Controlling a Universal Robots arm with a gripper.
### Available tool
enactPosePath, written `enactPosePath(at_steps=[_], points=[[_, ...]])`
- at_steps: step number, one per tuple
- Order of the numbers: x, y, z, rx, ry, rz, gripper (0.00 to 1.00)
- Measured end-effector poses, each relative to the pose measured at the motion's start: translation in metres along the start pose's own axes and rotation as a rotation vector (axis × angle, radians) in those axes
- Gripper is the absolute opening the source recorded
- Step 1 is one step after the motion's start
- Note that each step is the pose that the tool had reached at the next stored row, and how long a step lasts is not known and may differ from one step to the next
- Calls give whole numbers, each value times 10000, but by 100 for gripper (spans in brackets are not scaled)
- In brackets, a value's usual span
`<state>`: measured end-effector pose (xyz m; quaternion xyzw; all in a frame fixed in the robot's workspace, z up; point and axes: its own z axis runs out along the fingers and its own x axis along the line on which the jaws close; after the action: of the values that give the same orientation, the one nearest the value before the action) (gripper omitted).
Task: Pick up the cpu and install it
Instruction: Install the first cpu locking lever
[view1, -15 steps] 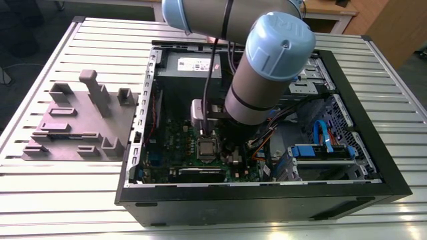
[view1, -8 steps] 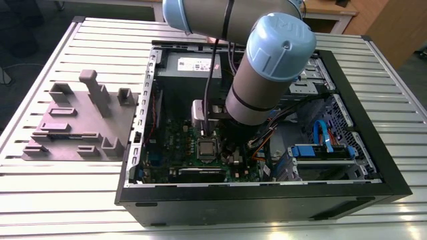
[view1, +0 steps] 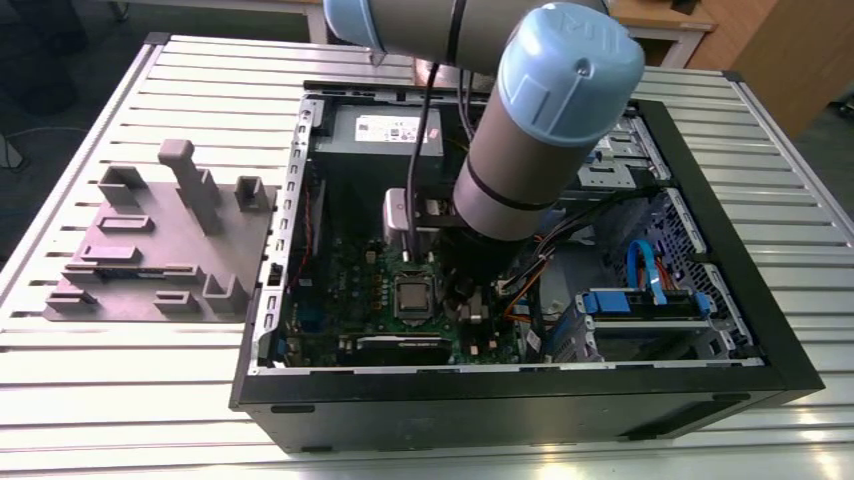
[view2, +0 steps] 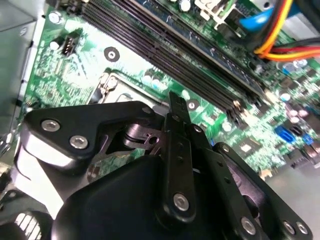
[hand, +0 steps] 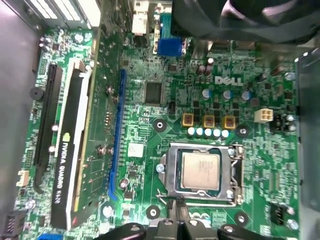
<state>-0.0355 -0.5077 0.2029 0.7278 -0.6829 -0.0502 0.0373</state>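
You see the cpu (hand: 200, 170) as a small flat square with a silvery-grey metal top. It lies level and face up, seated inside the metal socket frame (hand: 173, 172), about midway across the green motherboard (hand: 140, 65), clear of its corners.

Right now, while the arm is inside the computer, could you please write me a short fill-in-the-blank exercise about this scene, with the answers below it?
1. The cpu lies flat inside the socket frame on the ___ motherboard.
2. In the exterior view, the arm reaches down into the open black computer ___.
3. The grey-mauve plastic block stands on the slatted table, at the exterior view's ___.

Missing words: green; case; left.
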Motion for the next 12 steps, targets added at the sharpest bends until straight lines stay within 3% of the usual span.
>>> enactPosePath(at_steps=[7, 12], points=[[-4, 22, -176, -1, -1, -6, 10], [-4, 23, -180, 1, -17, -11, 10]])
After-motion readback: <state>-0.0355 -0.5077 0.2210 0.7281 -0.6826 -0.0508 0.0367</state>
